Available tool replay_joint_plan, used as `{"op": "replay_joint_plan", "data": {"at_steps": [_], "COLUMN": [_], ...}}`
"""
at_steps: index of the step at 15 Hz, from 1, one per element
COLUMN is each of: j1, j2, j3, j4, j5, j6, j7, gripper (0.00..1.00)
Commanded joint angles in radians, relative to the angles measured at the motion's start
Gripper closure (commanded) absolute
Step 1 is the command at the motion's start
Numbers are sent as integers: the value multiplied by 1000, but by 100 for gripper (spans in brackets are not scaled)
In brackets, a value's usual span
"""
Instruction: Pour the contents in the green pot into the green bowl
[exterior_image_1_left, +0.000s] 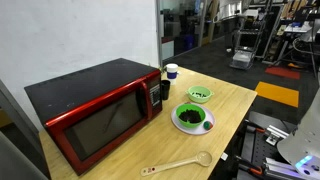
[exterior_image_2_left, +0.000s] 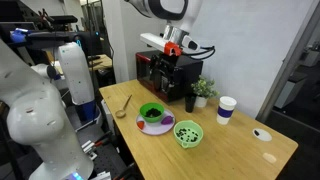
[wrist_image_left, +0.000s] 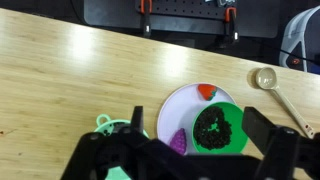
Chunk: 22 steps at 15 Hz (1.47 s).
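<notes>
The green pot stands upright on the desk, holding dark contents. Just beside it, the green bowl sits on a white plate and also contains dark material. A wooden spoon lies near the plate. A white cup and a red microwave stand further out. In the wrist view, the gripper hangs above the bowl with jaws spread wide, holding nothing.

The green pot, small and pale lime, is stood upright on the tabletop, just beside the wider, deeper-toned green bowl; dark contents are seen in both.
</notes>
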Motion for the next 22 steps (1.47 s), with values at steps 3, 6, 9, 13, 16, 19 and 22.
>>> {"op": "replay_joint_plan", "data": {"at_steps": [3, 6, 9, 13, 16, 19, 22], "j1": [-24, -24, -28, -43, -88, -153, -200], "j2": [3, 3, 86, 256, 400, 510, 583], "j3": [22, 22, -11, -64, -66, -31, 9], "j4": [1, 1, 11, 61, 128, 197, 252], "j5": [6, 6, 15, 62, 166, 266, 274], "j6": [-1, -1, 98, 220, 281, 310, 338], "j7": [-6, -6, -90, -321, -503, -663, -757], "gripper": [0, 0, 0, 0, 0, 0, 0]}}
